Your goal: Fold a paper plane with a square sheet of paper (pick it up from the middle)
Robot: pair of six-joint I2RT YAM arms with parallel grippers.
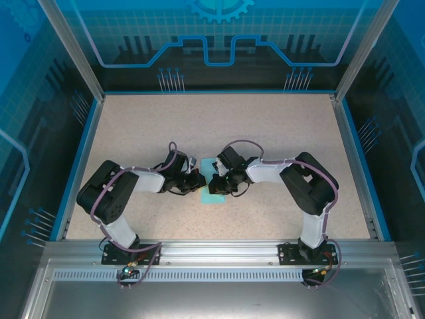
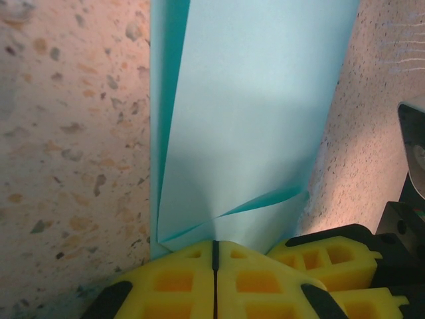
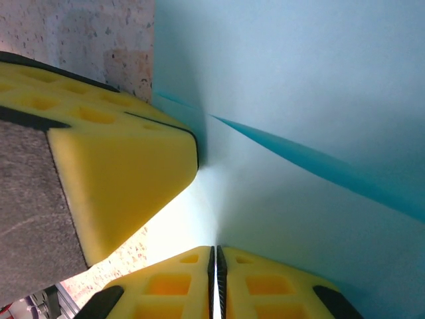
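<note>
Centre of the worktop (image 1: 133, 133), both arms reaching in from either side: I have the left gripper (image 2: 214, 247) low at the near edge of the square sheet of paper (image 2: 252, 119), its yellow fingers (image 2: 179, 272) pressed flat together. Short creases fan out from their tips, so I read this as a pinch on the paper itself.

The sheet runs away from the fingers toward the far side. A darker second layer shows along its left edge, and the right part rises off the speckled surface instead of lying flat.

Just right of that pinch sits the right gripper (image 3: 216, 251), its fingers (image 3: 265, 279) slightly apart. The paper sweeps down to their gap, but I cannot tell whether any of it is caught between them.

My reading: this is a crosswise fold on a strip already folded lengthwise, with no dart shape formed. The next move calls for the left gripper to stay put while the right one slides right across the paper. The crease then needs pressing down without tugging, since paper this thin would likely slip or tear.
</note>
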